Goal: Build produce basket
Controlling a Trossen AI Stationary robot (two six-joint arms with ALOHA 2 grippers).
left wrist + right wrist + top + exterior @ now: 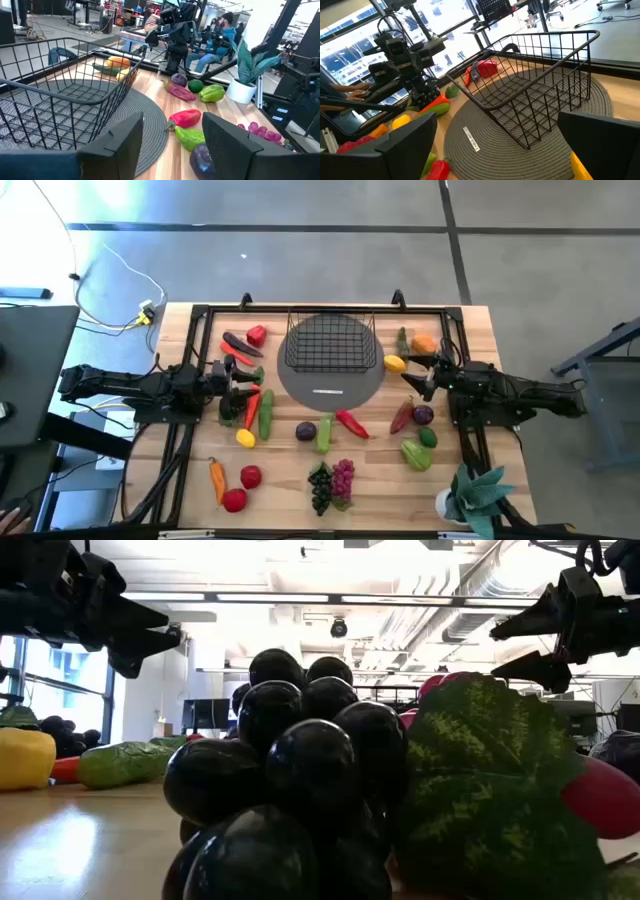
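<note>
Wire basket [331,342] holding nothing on grey mat [331,385], produce [331,484] scattered around, left pincer [243,385] and right pincer [417,375] parted, holding nothing

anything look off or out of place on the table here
Nothing looks spilled or damaged. The basket sits upright on the grey round mat and is empty; all the produce lies scattered on the wood around it. The left gripper and right gripper both hang open, holding nothing.
</note>
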